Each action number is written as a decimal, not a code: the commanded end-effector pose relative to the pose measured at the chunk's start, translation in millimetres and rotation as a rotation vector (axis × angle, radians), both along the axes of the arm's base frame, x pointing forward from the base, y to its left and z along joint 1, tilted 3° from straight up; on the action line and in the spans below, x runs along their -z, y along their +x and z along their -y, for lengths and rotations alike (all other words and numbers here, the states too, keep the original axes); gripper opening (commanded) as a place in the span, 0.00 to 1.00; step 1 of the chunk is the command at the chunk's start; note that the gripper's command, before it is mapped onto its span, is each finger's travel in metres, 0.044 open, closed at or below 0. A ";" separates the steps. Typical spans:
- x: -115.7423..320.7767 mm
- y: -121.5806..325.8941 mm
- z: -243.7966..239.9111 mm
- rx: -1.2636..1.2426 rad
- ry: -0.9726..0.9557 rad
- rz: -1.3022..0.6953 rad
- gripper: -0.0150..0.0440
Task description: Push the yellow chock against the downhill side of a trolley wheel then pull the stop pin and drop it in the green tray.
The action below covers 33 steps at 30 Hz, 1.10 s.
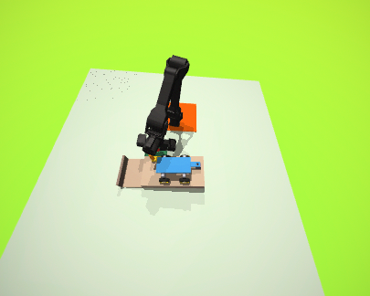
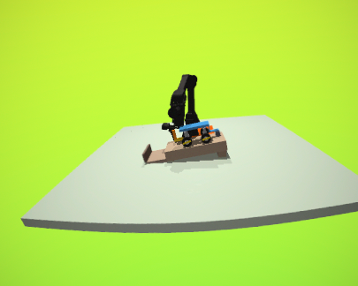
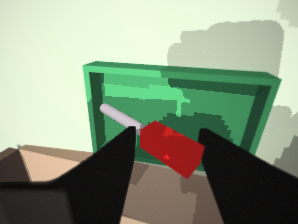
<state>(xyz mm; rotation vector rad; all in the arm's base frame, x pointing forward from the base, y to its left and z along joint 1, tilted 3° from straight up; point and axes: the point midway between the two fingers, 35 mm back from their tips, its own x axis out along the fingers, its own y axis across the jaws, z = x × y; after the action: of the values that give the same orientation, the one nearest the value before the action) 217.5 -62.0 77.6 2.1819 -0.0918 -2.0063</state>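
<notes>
The blue trolley (image 1: 174,164) (image 2: 194,126) stands on the ramp (image 1: 133,174) (image 2: 195,151) (image 3: 150,200). The chock with its orange handle (image 1: 153,158) (image 2: 174,134) is at the downhill side of the trolley's lower wheels; I cannot tell whether it touches a wheel. My gripper (image 3: 167,133) is partly open, over the ramp's far edge and the green tray (image 3: 175,69). The red pin head (image 3: 172,149) shows between the parted fingertips, tilted, with its grey shaft (image 3: 119,116) reaching over the tray. Whether the pin rests on the tray is not clear.
A dark end wall (image 1: 122,171) (image 2: 147,154) stands at the ramp's downhill end, on the left. The arm's base stands by an orange square (image 1: 188,118) behind the ramp. The trolley is close on the right of the gripper in the top view.
</notes>
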 end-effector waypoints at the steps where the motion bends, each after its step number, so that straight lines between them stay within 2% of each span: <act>1: 1.3 0.2 -1.8 0.004 -0.005 0.004 0.58; 20: 8.7 0.6 -11.3 0.004 -0.004 0.004 0.58; 26: 8.0 0.3 -11.5 0.000 0.000 0.004 0.83; 33: 4.8 0.2 -11.5 0.001 -0.001 0.004 0.83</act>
<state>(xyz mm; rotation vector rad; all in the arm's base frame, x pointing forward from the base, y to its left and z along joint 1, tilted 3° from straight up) 217.6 -50.5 69.6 2.1845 -0.0923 -2.0042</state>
